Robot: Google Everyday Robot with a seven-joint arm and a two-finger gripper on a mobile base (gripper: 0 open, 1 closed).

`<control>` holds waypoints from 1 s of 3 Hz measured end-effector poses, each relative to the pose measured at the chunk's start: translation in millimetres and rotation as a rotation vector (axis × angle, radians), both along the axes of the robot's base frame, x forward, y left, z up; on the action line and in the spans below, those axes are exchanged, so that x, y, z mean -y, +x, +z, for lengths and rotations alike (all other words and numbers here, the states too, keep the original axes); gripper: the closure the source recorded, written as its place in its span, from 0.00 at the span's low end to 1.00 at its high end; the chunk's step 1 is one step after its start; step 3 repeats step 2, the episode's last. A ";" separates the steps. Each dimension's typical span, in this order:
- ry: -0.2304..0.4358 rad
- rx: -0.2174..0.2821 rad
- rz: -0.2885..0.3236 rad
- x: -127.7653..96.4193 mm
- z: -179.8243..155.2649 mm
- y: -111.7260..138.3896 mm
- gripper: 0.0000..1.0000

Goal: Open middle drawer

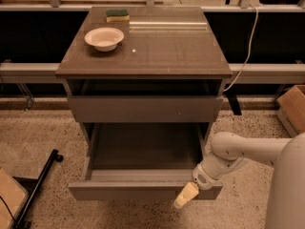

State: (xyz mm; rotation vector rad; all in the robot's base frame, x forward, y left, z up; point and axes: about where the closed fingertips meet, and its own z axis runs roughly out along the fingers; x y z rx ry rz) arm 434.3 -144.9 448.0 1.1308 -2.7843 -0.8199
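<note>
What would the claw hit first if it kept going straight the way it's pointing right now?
The claw points down and left, over the lower edge of the pulled-out middle drawer front. Past that edge it would probably meet the speckled floor first, though depth is unclear.
</note>
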 end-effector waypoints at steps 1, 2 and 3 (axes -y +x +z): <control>0.000 0.000 0.000 0.0 4.6 0.0 0.15; 0.000 0.000 0.000 0.0 9.0 0.0 0.00; 0.000 0.000 0.000 0.0 9.0 0.0 0.00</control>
